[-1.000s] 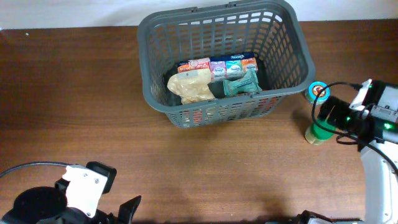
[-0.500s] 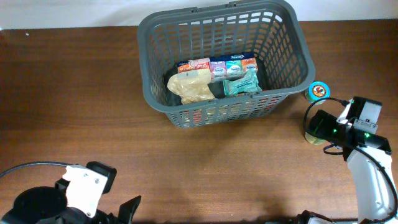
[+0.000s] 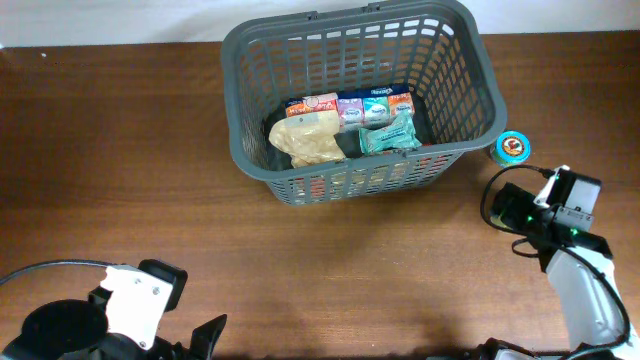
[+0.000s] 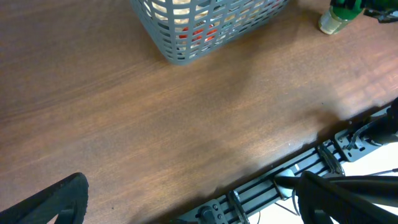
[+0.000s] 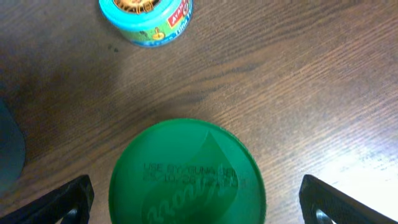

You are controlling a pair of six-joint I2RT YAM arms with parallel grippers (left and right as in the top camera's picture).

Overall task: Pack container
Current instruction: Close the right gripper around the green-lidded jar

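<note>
The container [image 3: 360,100], a dark grey lattice basket, stands at the back middle of the table. It holds a yellow bag [image 3: 308,140], a row of small cartons [image 3: 350,106] and a green packet [image 3: 388,135]. My right gripper [image 3: 506,212] is to its right. In the right wrist view it [image 5: 196,202] is open, with its fingers [image 5: 62,202] on either side of a bottle's green lid [image 5: 186,177]; no contact shows. My left gripper [image 4: 199,205] is open and empty at the table's front left [image 3: 205,338]. The left wrist view shows the basket [image 4: 205,25] and the bottle [image 4: 341,15] far off.
A small teal can [image 3: 512,147] stands on the table just right of the basket, close behind the bottle; it also shows in the right wrist view [image 5: 146,18]. A metal rail [image 4: 298,174] runs along the table's front edge.
My right gripper has moved towards the table's front and over the green-lidded bottle, which it now hides in the overhead view. The left arm has not moved.
</note>
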